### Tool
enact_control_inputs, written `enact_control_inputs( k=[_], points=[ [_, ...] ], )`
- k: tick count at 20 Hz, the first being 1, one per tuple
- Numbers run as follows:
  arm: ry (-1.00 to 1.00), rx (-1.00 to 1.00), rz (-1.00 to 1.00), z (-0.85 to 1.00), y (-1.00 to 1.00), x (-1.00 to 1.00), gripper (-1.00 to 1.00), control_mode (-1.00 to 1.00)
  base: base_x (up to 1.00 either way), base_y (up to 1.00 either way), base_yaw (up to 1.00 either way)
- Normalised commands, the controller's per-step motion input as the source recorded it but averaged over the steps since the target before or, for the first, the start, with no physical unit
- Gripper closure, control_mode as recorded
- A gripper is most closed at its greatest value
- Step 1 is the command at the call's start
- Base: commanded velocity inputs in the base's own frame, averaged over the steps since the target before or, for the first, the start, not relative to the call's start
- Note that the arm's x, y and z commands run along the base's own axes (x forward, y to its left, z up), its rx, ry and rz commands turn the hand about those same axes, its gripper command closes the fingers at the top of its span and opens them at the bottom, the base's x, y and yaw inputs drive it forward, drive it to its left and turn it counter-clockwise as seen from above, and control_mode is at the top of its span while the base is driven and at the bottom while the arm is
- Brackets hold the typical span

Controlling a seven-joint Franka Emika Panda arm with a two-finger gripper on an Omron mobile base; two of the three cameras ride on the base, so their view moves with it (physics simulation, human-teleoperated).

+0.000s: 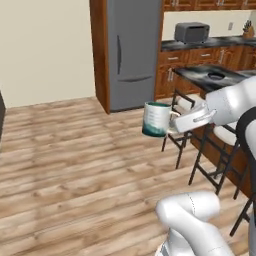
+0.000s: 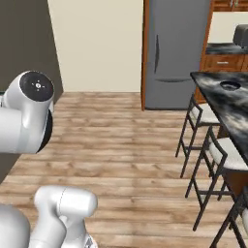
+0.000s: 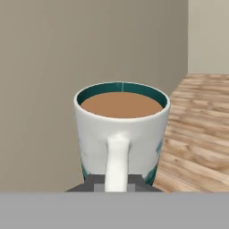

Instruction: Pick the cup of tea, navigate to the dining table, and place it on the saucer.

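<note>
The small white cylindrical cup of tea with teal bands (image 1: 156, 119) was already lifted, the jaws of the gripper (image 3: 117, 181) pinching its handle above the wood floor, while the black marbled dining tabletop (image 2: 227, 104) and its dark saucer (image 2: 230, 86) still lay ahead.

A: The cup of tea (image 3: 120, 134)?
B: White, dark teal rim, light-brown tea.
A: The counter (image 2: 227, 104)?
B: Black-and-white marbled. The fridge (image 1: 131, 52) is grey, the floor (image 1: 75, 165) pale wood planks.
</note>
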Motion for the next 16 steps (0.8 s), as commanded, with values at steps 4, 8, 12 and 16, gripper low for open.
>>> enact_control_inputs(
  k=[4, 8, 12, 16],
  points=[
    [0.0, 0.0, 0.0, 0.0, 0.0, 0.0, 1.0, 1.0, 1.0, 0.75, -0.47],
    [0.0, 0.0, 0.0, 0.0, 0.0, 0.0, 1.0, 1.0, 1.0, 0.75, -0.5],
    [0.0, 0.0, 0.0, 0.0, 0.0, 0.0, 1.0, 1.0, 1.0, 0.74, -0.57],
    [0.0, 0.0, 0.0, 0.0, 0.0, 0.0, 1.0, 1.0, 1.0, 0.77, -0.62]
  ],
)
